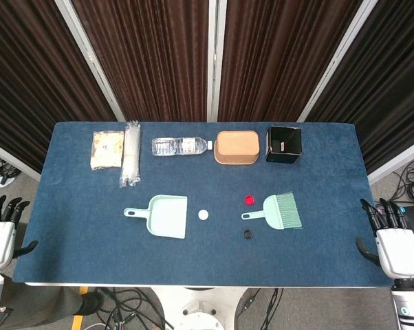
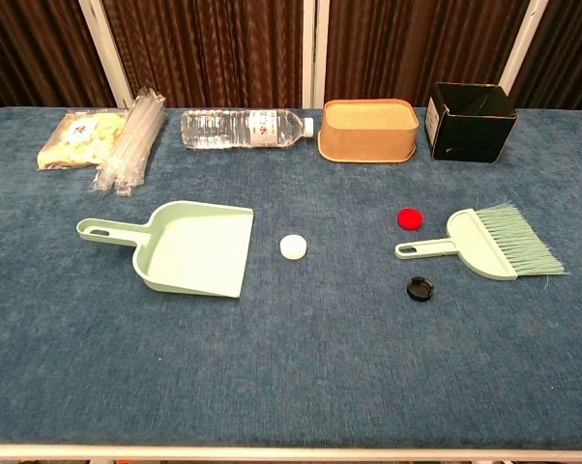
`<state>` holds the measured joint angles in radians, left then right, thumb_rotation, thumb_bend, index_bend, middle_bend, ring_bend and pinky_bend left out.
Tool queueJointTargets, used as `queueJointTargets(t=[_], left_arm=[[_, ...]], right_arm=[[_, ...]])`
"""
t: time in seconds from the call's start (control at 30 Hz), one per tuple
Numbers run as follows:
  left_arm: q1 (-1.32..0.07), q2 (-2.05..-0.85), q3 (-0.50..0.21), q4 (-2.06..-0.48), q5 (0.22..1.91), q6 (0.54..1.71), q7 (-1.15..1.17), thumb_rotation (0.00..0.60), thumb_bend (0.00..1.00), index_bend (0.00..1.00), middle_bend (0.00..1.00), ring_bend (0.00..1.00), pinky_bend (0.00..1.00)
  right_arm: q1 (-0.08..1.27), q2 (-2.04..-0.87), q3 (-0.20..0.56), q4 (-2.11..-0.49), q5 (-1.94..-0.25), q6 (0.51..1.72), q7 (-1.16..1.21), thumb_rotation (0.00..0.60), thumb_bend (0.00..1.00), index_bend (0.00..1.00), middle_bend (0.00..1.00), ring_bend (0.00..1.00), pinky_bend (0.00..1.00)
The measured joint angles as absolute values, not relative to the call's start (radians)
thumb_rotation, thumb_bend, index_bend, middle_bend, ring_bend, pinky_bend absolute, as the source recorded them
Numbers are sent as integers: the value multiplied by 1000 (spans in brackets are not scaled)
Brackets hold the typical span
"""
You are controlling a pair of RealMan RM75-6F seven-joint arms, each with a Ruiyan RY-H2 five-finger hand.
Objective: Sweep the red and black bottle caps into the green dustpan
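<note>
The green dustpan [image 1: 164,215] [image 2: 186,246] lies left of centre, handle to the left, mouth to the right. A red cap [image 1: 249,200] [image 2: 408,217] and a black cap [image 1: 248,234] [image 2: 420,288] lie right of centre, beside the handle of a green hand brush [image 1: 280,211] [image 2: 489,246]. A white cap [image 1: 203,214] [image 2: 293,246] sits between dustpan and brush. My left hand [image 1: 2,227] hangs off the table's left edge, my right hand [image 1: 391,237] off the right edge. Both are open, fingers apart, holding nothing; the chest view shows neither.
Along the far edge stand a snack bag [image 1: 106,149], a sleeve of plastic cups [image 1: 131,153], a lying water bottle [image 1: 179,146], a brown oval box [image 1: 237,147] and a black box [image 1: 284,144]. The table [image 1: 90,254] is covered in blue cloth.
</note>
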<state>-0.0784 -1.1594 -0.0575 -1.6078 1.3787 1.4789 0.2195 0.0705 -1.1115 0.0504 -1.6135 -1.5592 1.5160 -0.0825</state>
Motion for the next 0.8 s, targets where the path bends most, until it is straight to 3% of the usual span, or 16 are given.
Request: queueJointTargets(t=[0.4, 0.57, 0.7, 0.8], left_arm=[[-68, -1167, -46, -1598, 1396, 1483, 199, 600, 24, 175, 124, 16, 0], [-69, -1160, -45, -1600, 1407, 1483, 197, 600, 24, 176, 124, 16, 0], [-70, -1154, -42, -1604, 1414, 1481, 198, 600, 23, 176, 124, 16, 0], [-66, -1153, -40, -1603, 1416, 1486, 198, 600, 23, 176, 124, 16, 0]], right_arm=[[89, -1107, 38, -1616, -1592, 1488, -38, 600, 253, 79, 248, 18, 117], [155, -1097, 40, -1642, -1625, 1402, -62, 600, 250, 147, 268, 18, 126], [218, -1102, 57, -1665, -1620, 1309, -180, 600, 143, 175, 292, 24, 126], [277, -1123, 74, -1680, -1596, 1219, -320, 600, 117, 220, 318, 47, 131]])
